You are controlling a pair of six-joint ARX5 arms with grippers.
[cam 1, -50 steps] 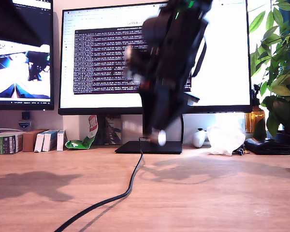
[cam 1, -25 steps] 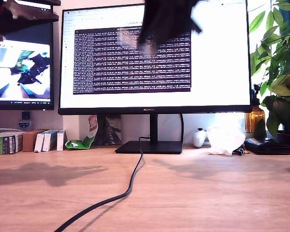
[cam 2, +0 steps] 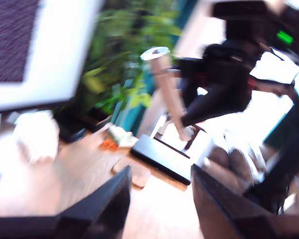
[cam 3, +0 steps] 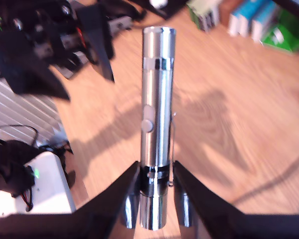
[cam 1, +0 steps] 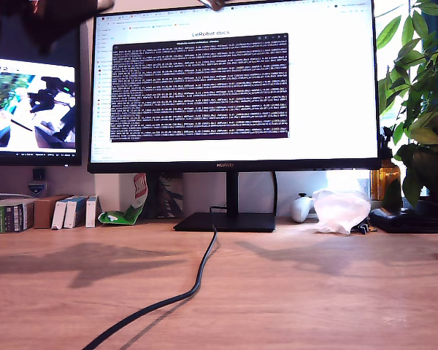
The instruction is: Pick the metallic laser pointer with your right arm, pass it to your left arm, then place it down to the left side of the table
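Handover geometry is the thing here. In the exterior view almost nothing of the arms shows: a dark blurred arm part point(cam 1: 55, 14) at the view's upper left, a sliver of something pale at the top edge near the middle, too little to name; below, the table point(cam 1: 314, 292) carries only a black cable point(cam 1: 182, 295), a monitor stand point(cam 1: 226, 221) and clutter at the back, no pointer on it. So the metallic laser pointer point(cam 3: 158, 119) is up in the air. The second wrist view shows it clamped near its lower end between the fingers of my second gripper point(cam 3: 157, 181), long axis running straight out along the gripper's line, free end with the flat cap pointing away, most of the barrel bare. My first gripper point(cam 2: 159, 199) has its jaws spread apart with nothing between them. In its view the pointer point(cam 2: 169, 97) stands ahead, apart from the fingertips, tilted a bit, cap end up, held from the right by the other arm point(cam 2: 224, 94). Judgement: transfer not yet made; the open gripper needs to close in on the bare upper barrel, roughly across its axis. Frame is blurred, gap hard to judge.
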